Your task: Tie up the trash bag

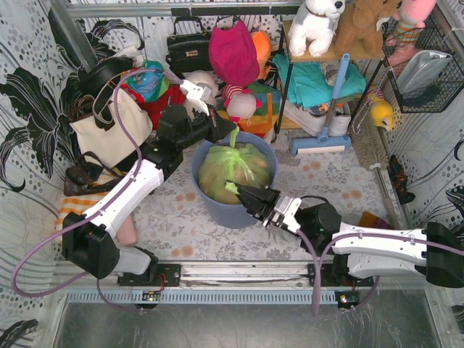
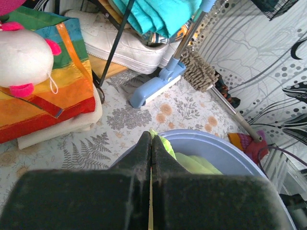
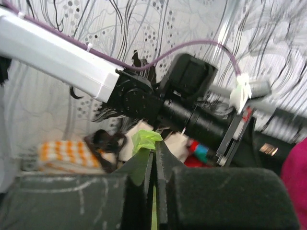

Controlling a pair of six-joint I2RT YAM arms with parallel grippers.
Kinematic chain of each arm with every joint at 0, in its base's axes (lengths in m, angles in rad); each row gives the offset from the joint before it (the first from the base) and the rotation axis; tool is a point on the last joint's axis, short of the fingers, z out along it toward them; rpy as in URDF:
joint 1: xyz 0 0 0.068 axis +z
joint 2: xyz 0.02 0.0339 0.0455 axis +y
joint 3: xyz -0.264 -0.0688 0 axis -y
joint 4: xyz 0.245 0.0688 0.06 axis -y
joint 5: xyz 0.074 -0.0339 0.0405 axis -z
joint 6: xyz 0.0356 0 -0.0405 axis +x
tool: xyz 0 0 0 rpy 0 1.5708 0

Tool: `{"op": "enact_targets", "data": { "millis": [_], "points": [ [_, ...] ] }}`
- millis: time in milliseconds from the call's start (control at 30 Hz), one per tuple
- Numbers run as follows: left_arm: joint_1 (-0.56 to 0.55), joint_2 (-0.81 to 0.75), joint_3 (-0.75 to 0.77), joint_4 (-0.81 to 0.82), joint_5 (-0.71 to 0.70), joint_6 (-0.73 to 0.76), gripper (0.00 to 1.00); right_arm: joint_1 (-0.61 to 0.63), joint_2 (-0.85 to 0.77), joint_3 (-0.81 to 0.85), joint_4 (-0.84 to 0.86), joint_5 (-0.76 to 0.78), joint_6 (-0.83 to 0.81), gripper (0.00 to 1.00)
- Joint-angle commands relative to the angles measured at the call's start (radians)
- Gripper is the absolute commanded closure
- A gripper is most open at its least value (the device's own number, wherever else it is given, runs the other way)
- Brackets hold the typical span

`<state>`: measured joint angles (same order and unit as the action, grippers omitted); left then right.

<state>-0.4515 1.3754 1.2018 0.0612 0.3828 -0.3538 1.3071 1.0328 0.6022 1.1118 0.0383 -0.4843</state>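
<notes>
Left hand [image 1: 229, 131] and right hand [image 1: 239, 192] each clench a flap of the trash bag [image 1: 239, 168], apparently drawing it taut for knotting.

The right gripper [image 3: 154, 148], black and padded, is seen pressed closed on a crumpled tab of the thin light-green plastic trash bag [image 3: 146, 140], which sticks up past the tips; beyond, the white-and-black left arm [image 3: 62, 57] with a purple cable [image 3: 201, 43] is stretched across a black-and-white floral wall [image 3: 144, 19]; an orange-and-white checked cloth [image 3: 62, 152] is seen low at left.
</notes>
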Motion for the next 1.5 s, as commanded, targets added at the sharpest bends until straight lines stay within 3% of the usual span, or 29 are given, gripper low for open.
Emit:
{"op": "enact_targets", "data": {
  "millis": [0,200,400,500,667,833,1200,1467],
  "points": [
    [0.006,-0.013,-0.025,0.080,-0.063,0.012,1.00,-0.042,-0.062,-0.029,0.082,0.160,0.437,1.00],
    [0.006,0.001,-0.022,0.097,-0.084,0.022,1.00,-0.117,-0.143,0.114,-0.478,0.143,0.804,1.00],
    [0.008,0.042,-0.004,0.145,-0.091,0.014,1.00,-0.191,-0.136,0.160,-0.668,-0.138,1.037,1.00],
    [0.010,0.066,0.013,0.165,-0.090,0.006,1.00,-0.232,-0.105,0.126,-0.617,-0.295,1.163,1.00],
    [0.010,0.103,0.057,0.176,-0.086,0.003,1.00,-0.289,-0.048,0.020,-0.380,-0.508,1.378,1.00],
    [0.014,0.131,0.092,0.178,-0.089,0.005,1.00,-0.316,0.018,-0.010,-0.229,-0.640,1.517,1.00],
    [0.031,0.142,0.101,0.175,-0.113,0.006,1.00,-0.320,0.023,0.048,-0.153,-0.780,1.596,1.00],
    [0.051,0.153,0.129,0.123,-0.259,-0.001,1.00,-0.320,0.027,0.030,-0.054,-0.835,1.696,1.00]
  ]
}}
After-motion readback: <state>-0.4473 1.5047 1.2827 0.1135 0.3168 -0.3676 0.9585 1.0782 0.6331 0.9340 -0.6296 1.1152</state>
